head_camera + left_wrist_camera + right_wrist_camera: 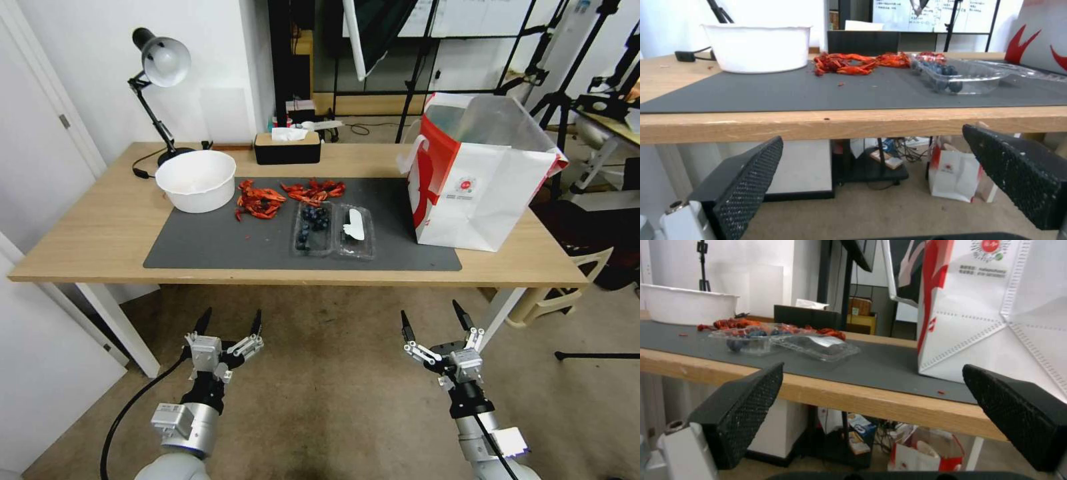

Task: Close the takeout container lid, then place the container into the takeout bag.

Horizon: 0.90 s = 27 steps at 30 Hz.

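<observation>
The takeout container (313,229) lies open on the dark mat (220,243), its berry half full of dark blue berries. Its lid (355,231), the clear half with a white oblong sticker, lies flat to the right of the berries. The wrist views show the container (951,78) (751,340) and the lid (818,345) from table height. The takeout bag (483,187) (996,313), white with red sides, stands upright at the mat's right end. My left gripper (229,323) (871,186) and right gripper (433,319) (871,416) hang open below the table's front edge, holding nothing.
A large white bowl (197,180) stands at the mat's back left, beside red crayfish (287,195). A black tissue box (287,148) and a desk lamp (157,73) stand at the back. The table's front edge (293,277) lies between the grippers and the container.
</observation>
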Available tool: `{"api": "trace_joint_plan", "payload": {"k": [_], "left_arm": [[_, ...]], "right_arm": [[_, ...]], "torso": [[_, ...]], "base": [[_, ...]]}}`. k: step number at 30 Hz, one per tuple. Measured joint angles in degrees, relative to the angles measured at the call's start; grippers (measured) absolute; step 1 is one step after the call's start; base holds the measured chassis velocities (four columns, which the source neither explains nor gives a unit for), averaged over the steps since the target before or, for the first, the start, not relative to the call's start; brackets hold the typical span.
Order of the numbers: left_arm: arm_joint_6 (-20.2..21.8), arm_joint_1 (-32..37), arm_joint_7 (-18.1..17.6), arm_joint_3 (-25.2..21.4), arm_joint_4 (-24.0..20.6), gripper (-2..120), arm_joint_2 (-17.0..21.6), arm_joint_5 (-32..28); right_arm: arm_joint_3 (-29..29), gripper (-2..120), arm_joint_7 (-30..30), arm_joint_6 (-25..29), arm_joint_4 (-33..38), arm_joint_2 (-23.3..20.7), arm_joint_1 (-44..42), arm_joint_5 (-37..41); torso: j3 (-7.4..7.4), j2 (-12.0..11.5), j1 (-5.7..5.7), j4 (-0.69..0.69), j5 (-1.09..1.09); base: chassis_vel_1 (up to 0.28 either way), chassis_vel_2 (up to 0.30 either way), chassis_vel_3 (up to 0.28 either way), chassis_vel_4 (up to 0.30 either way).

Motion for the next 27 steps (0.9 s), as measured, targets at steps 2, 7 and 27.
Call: {"api": "trace_joint_plan", "payload": {"k": [2,7,27], "left_arm": [[-0.08,0.00,0.00,-0.14,0.04,100,0.03,0.06],[-0.61,0.06,0.30,-0.98,0.21,100,0.31,-0.04],[-0.82,0.50,-0.04,-1.56,0.40,100,-0.12,-1.34]], "right_arm": [[-0.34,100,-0.10,-0.43,0.00,-0.06,0.39,-0.06],[-4.24,100,-1.25,-7.55,1.87,-1.08,2.99,7.83],[-19.15,100,10.12,-27.08,4.59,8.77,22.26,62.56]], "torso": [[0.00,0.00,0.00,0.00,0.00],[0.00,0.00,0.00,-0.01,0.00],[0.01,0.00,0.01,0.00,0.00]], "base": [[0.000,0.000,0.000,0.000],[0.000,0.000,0.000,0.000],[0.000,0.000,0.000,0.000]]}}
